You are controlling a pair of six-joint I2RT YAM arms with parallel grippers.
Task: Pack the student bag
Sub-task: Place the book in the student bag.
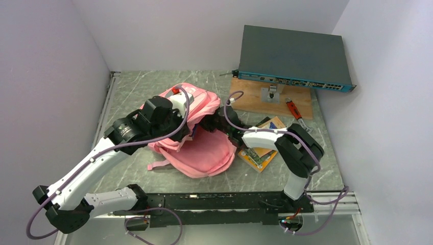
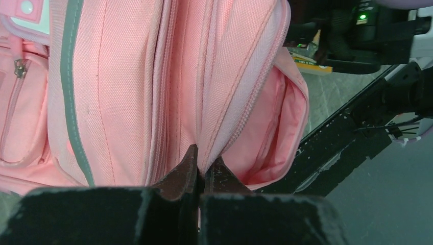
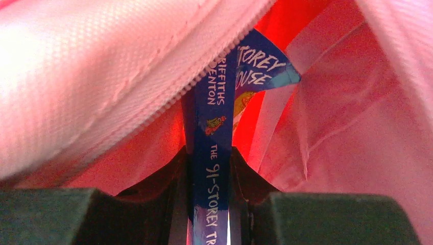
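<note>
The pink student bag (image 1: pixel 207 150) lies in the middle of the table with its main compartment open. My left gripper (image 1: pixel 188 127) is shut on the zip edge of that opening (image 2: pixel 203 166) and holds the flap of the bag (image 2: pixel 117 92) up. My right gripper (image 1: pixel 213 125) reaches into the opening from the right. It is shut on a thin blue book (image 3: pixel 214 127) whose spine reads "The 91-Storey Treehouse". The book points into the bag, with pink lining (image 3: pixel 347 132) all round it and the zip edge (image 3: pixel 92 76) above it.
A colourful book (image 1: pixel 261 153) lies under my right arm. Behind it are a wooden board (image 1: pixel 253 97), a red-handled tool (image 1: pixel 292 108) and a dark network switch (image 1: pixel 293 56). Walls close in on the left, back and right. A black rail (image 1: pixel 204 201) runs along the near edge.
</note>
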